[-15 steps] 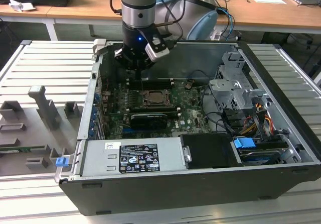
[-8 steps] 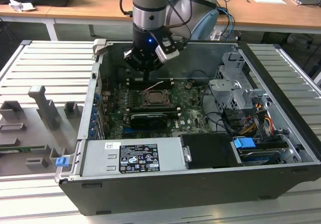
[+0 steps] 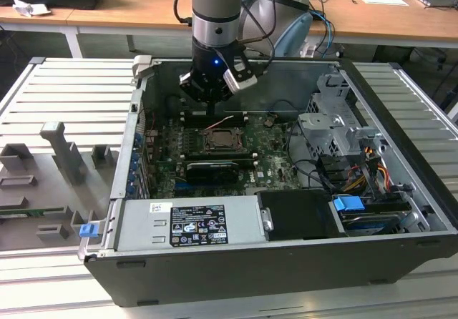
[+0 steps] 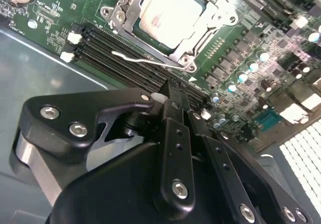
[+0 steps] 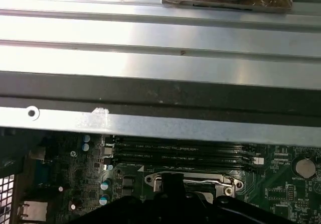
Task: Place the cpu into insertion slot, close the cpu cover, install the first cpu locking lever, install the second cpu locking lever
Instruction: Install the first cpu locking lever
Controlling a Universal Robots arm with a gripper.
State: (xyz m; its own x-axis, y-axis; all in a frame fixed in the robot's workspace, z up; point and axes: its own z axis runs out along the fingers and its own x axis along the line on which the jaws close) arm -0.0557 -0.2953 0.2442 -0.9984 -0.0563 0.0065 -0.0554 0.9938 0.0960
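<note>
The gripper (image 4: 175,91), fingers pressed together and holding nothing, hangs over the memory slots (image 4: 115,48) just beside the loose locking lever (image 4: 145,61). The cpu (image 4: 170,13) already lies in its socket under the lowered cpu cover (image 4: 122,13), inside the open computer case (image 3: 215,269). Latching that lever well likely means bearing on the wire alone, sweeping it down under its hook.

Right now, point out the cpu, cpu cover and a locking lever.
cpu (image 4: 170,13): second wrist view, centre of pale face.
cpu cover (image 4: 204,30): second wrist view, frame edge.
locking lever (image 4: 143,59): second wrist view, mid rod.
</note>
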